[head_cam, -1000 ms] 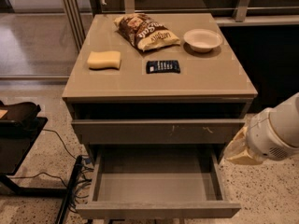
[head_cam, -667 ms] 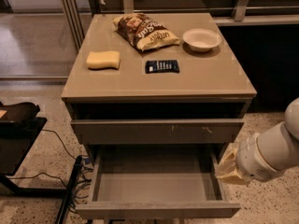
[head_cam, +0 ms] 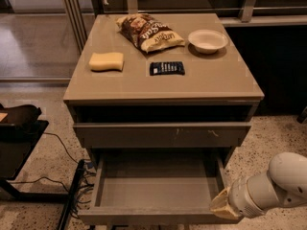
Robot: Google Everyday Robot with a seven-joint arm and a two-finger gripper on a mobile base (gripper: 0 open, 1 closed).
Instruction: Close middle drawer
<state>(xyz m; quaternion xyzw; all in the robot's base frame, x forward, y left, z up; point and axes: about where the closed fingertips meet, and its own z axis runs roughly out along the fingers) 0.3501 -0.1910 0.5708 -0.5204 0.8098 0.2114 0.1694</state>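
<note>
The middle drawer (head_cam: 158, 188) is pulled far out of the grey-brown cabinet (head_cam: 163, 87). Its flat inner floor is bare and its plain front panel (head_cam: 153, 218) runs along the bottom edge of the camera view. Above it, the drawer front with small pale scratch marks (head_cam: 163, 134) stands out only a little. My gripper (head_cam: 219, 209), a tan tip on a white arm (head_cam: 273, 188), is at the lower right, right at the open drawer's front right corner. I cannot tell if it touches the panel.
On the cabinet top lie a yellow sponge (head_cam: 106, 61), a chip bag (head_cam: 149, 31), a small black packet (head_cam: 167, 68) and a white bowl (head_cam: 207, 40). A black stand (head_cam: 19, 138) and cables (head_cam: 72, 195) are on the floor at the left.
My arm and gripper have moved down and to the left, from beside the cabinet's right side to the open drawer's front right corner. The drawer has not visibly moved.
</note>
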